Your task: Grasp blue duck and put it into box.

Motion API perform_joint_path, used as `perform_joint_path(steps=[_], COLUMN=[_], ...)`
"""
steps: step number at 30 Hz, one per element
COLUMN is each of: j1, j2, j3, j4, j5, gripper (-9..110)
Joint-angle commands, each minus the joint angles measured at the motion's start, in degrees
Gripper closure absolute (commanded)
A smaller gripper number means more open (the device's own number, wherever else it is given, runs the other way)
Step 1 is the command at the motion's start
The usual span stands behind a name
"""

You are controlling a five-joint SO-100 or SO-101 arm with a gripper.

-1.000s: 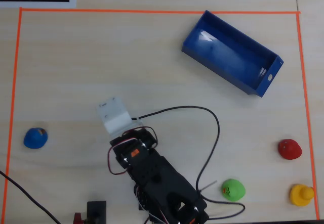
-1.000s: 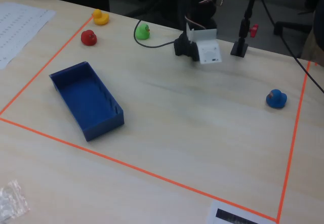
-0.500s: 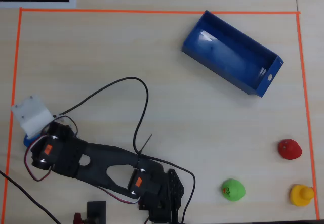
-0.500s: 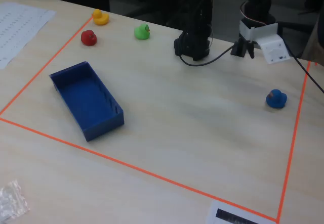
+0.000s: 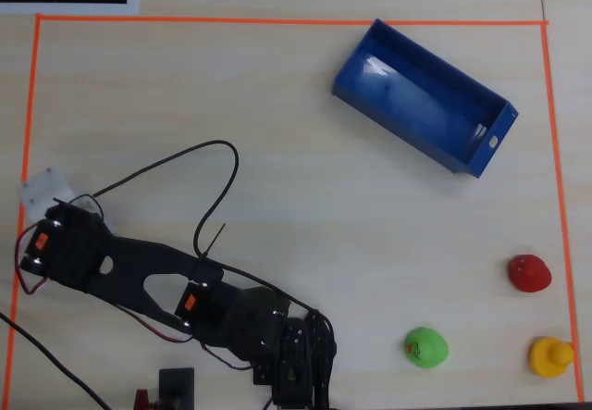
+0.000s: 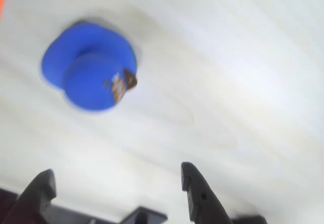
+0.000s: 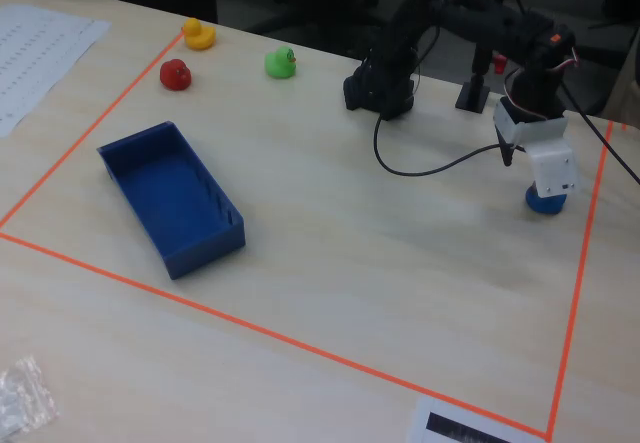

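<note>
Here the gripper (image 6: 117, 183) is seen partly open with nothing held, its tapered black fingers (image 6: 195, 193) poised above pale wood-grain table (image 6: 243, 82). The blue duck (image 6: 90, 80), rounded and glossy, is found just ahead. The thin-walled rectangular box (image 7: 170, 199) is set well apart.

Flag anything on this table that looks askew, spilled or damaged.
Little stands out. The box lies at an angle to the orange tape border, upright and empty. The blue duck and the green, red and yellow toys all stand upright. Nothing looks spilled or broken.
</note>
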Motion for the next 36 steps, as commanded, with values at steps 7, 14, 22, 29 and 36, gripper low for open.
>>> perform_joint_path(steps=[7, 14, 22, 29, 36], j1=[-0.53, 0.26, 0.44, -0.44, -1.41], j2=[-9.14, -14.68, -22.5, -26.28, -27.86], j3=[-15.47, -23.73, -30.32, -30.67, -29.97], j4=[-0.62, 1.41, 3.96, 3.87, 3.34], j5=[3.43, 4.92, 6.5, 7.73, 8.88], gripper=[68, 68, 68, 68, 70])
